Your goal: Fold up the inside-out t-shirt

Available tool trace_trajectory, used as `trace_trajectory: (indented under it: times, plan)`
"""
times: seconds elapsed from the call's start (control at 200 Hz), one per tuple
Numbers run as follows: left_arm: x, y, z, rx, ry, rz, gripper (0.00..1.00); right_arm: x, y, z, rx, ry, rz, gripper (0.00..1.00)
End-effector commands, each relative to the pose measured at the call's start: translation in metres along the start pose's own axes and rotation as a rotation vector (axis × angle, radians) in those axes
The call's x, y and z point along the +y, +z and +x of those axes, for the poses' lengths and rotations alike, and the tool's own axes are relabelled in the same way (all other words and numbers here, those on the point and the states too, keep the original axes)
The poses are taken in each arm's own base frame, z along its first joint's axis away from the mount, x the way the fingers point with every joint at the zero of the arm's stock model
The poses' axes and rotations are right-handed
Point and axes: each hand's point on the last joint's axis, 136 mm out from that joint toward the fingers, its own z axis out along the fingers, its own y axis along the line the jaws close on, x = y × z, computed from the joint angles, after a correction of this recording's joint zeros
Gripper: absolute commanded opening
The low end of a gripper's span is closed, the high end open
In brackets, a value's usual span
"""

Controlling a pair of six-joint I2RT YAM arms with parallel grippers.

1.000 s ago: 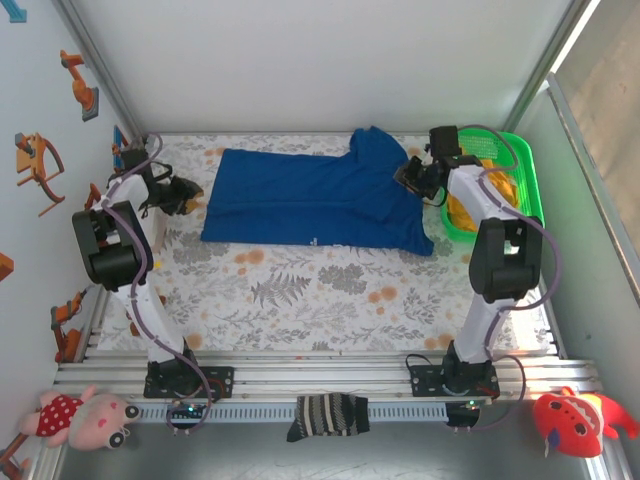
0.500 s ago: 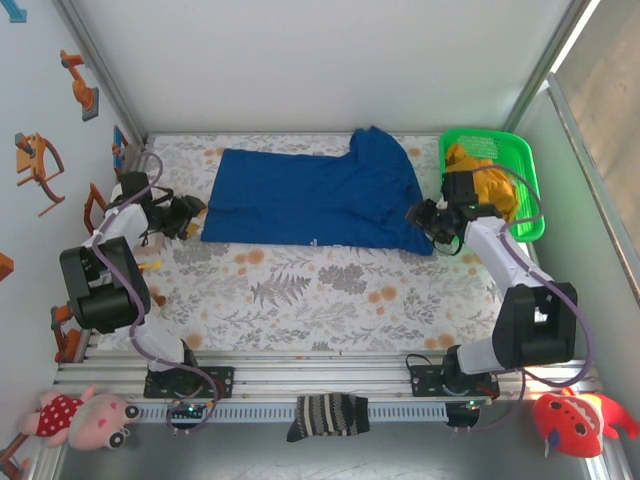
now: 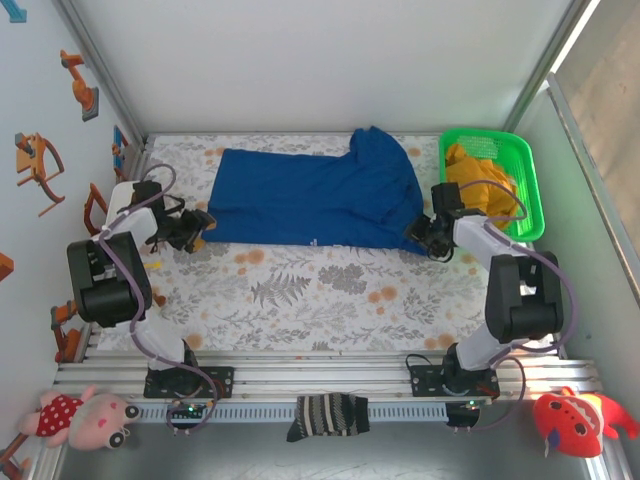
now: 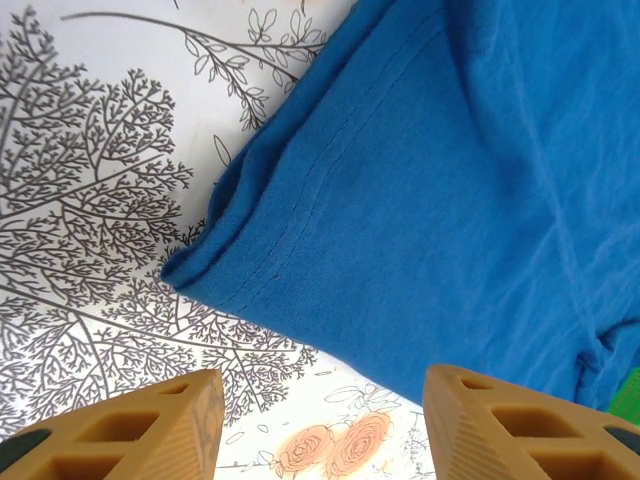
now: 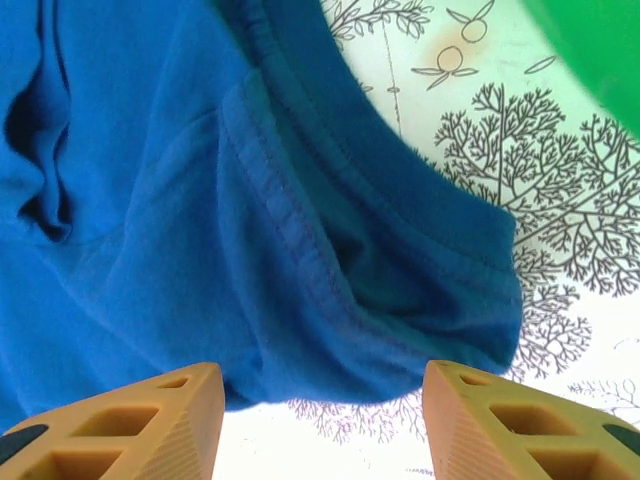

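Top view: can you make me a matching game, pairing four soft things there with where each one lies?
Things
1. royal-blue cloth t-shirt
2. mustard-yellow garment
3. dark striped sock
4. red plush toy

Places
A. in the green plastic basket
B. on the grey metal rail at the near edge
C. at the near right corner
D. spread on the floral tablecloth

Pairs: 1-D, 2-A, 3-B, 4-C.

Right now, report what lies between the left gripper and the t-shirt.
A bare strip of floral table cover, in the left wrist view; the open left gripper sits just short of a hemmed corner of the t-shirt.
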Motion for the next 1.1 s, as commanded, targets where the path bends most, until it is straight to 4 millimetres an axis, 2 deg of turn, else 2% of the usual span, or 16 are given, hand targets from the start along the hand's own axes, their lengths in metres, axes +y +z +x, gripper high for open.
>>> trace_trajectory:
  times: [0.0, 0.2, 0.235, 0.28, 0.351, 0.461, 0.671, 0.771, 1.097]
  plan:
    - [0.008, 0.01, 0.005, 0.032, 0.008, -0.042, 0.54, 0.003, 0.005, -0.013, -0.038, 0.026, 0.014, 0.53]
    - [0.018, 0.027, 0.01, 0.063, 0.002, -0.081, 0.54, -0.003, 0.018, -0.01, -0.022, 0.033, 0.039, 0.44]
    - [0.02, 0.031, 0.01, 0.071, -0.002, -0.083, 0.54, -0.003, 0.019, -0.009, -0.018, 0.031, 0.04, 0.36]
    - [0.022, 0.035, 0.009, 0.079, -0.007, -0.087, 0.49, -0.005, 0.02, -0.008, -0.014, 0.03, 0.041, 0.22]
    - [0.021, 0.039, 0.005, 0.085, 0.0, -0.087, 0.32, -0.006, 0.018, -0.005, -0.013, 0.021, 0.042, 0.0]
    - [0.018, 0.037, 0.001, 0.084, 0.011, -0.066, 0.0, -0.012, 0.007, 0.002, -0.024, 0.0, 0.048, 0.0]
    - [0.013, 0.012, 0.004, 0.043, 0.005, -0.007, 0.0, -0.03, -0.027, 0.021, -0.058, -0.016, 0.074, 0.0]
    - [0.016, -0.001, 0.013, 0.03, -0.034, 0.039, 0.0, -0.04, -0.037, 0.035, -0.053, -0.005, 0.081, 0.0]
    - [0.042, -0.026, 0.061, 0.016, -0.105, 0.066, 0.0, -0.071, -0.044, 0.089, 0.028, 0.074, 0.091, 0.0]
